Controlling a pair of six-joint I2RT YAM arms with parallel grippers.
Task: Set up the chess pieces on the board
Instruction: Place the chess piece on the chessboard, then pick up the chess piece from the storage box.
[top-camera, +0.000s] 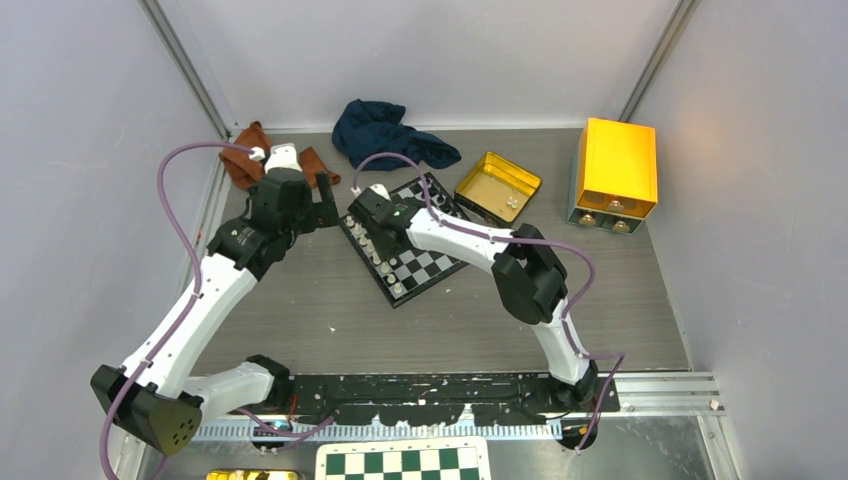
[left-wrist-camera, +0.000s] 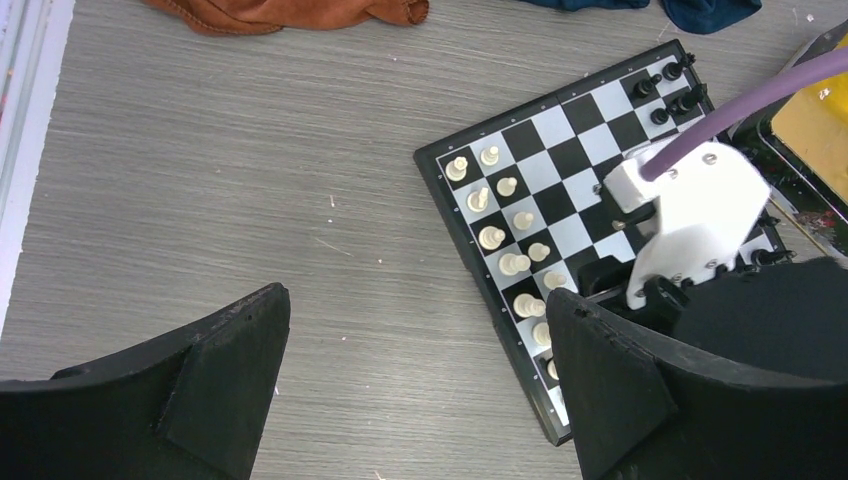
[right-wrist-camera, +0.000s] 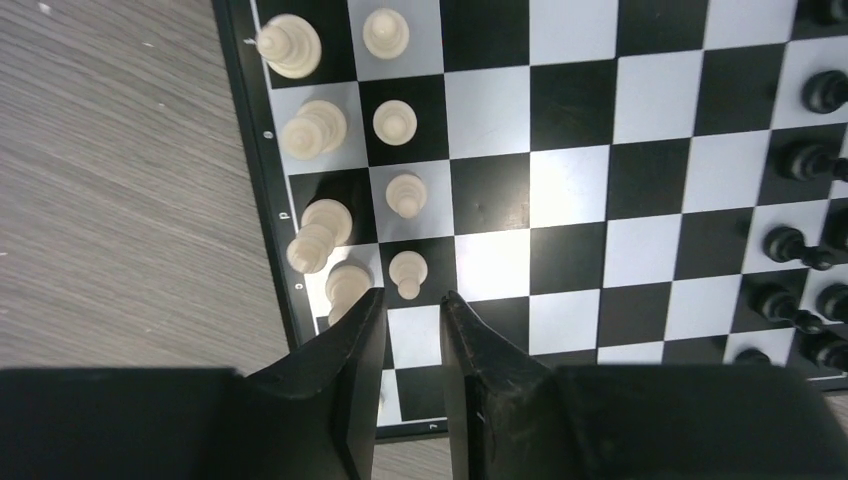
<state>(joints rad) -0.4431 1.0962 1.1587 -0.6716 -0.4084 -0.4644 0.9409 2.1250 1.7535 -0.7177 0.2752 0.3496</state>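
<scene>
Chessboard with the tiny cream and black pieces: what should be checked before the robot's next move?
1. Right gripper holding nothing: ok, fingers slightly parted.
2. Small cream pawn at its tips upright: ok.
3. Left gripper clear of the black-and-white chessboard: ok, wide open over grey table.
4. Cream back row complete: cannot tell, fingers hide squares.
5. Black pieces all upright: cannot tell.

Chess pieces (right-wrist-camera: 395, 122) line 2 opposite edges of the board (right-wrist-camera: 575, 110).
</scene>
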